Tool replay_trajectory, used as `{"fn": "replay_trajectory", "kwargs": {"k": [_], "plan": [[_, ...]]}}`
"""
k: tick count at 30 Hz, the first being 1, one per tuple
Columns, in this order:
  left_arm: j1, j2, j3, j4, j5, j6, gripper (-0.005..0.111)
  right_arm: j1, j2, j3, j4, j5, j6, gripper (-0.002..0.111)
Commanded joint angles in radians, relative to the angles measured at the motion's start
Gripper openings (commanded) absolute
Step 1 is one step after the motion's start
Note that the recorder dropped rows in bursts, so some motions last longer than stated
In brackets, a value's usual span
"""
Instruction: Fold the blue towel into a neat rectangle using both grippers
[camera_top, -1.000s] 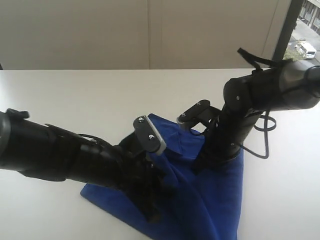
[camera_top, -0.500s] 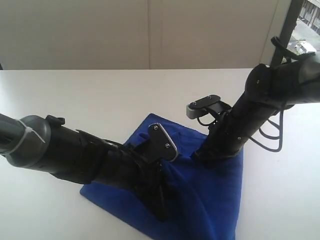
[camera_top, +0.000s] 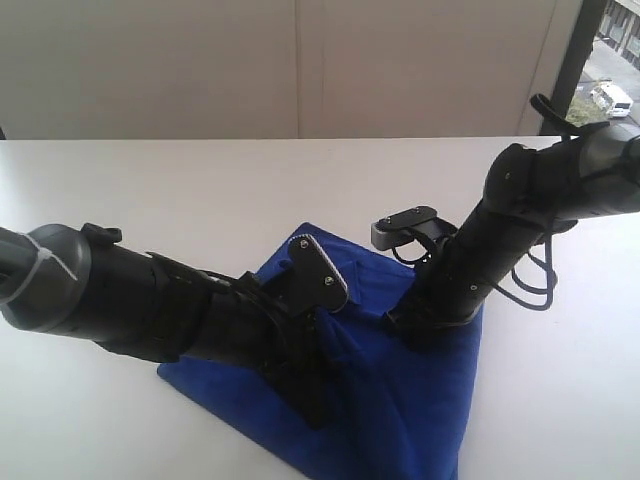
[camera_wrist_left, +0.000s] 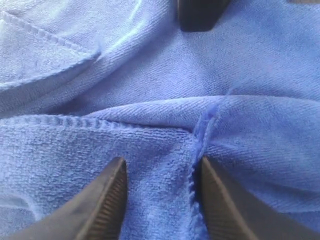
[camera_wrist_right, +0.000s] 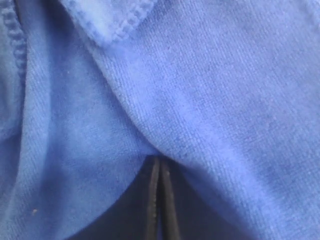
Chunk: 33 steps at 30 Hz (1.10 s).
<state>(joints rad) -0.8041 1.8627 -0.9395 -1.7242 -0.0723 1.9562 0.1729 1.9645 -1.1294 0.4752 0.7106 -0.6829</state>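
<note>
Blue towel lies rumpled, partly folded, no neat rectangle yet; left gripper is spread open over a hem, right gripper closed under a fold.

My left arm reaches in from the left edge of the frame toward the lower middle, wrist tipped downward. My left gripper has its fingers spread apart. My right arm slants down from the upper right toward the centre, and my right gripper is pressed fully closed.
</note>
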Motion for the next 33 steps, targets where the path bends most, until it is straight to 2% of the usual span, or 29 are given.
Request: {"fn": "replay_trajectory", "kwargs": {"k": [1, 8, 9, 13, 20, 23, 33], "plan": [[-0.007, -0.013, -0.005, -0.02, -0.049, 0.037, 0.041, -0.004, 0.022, 0.003, -0.009, -0.031, -0.013, 0.0], [-0.007, -0.013, -0.005, -0.02, -0.056, 0.037, 0.013, -0.004, 0.022, 0.003, -0.009, -0.035, -0.013, 0.0], [-0.007, -0.019, -0.005, -0.02, -0.069, 0.03, 0.001, -0.004, 0.022, 0.003, -0.009, -0.035, -0.013, 0.0], [-0.007, -0.114, -0.005, -0.02, -0.18, 0.017, 0.0, -0.004, 0.022, 0.003, -0.009, -0.035, -0.013, 0.0], [-0.007, -0.245, 0.001, -0.02, -0.22, -0.032, 0.0, -0.004, 0.022, 0.003, -0.009, -0.035, -0.013, 0.0], [-0.007, -0.272, 0.002, -0.02, -0.287, -0.05, 0.0, -0.004, 0.022, 0.003, -0.009, -0.035, -0.013, 0.0], [-0.007, -0.28, 0.172, -0.02, -0.306, -0.124, 0.0, -0.004, 0.022, 0.003, -0.009, -0.035, -0.013, 0.0]]}}
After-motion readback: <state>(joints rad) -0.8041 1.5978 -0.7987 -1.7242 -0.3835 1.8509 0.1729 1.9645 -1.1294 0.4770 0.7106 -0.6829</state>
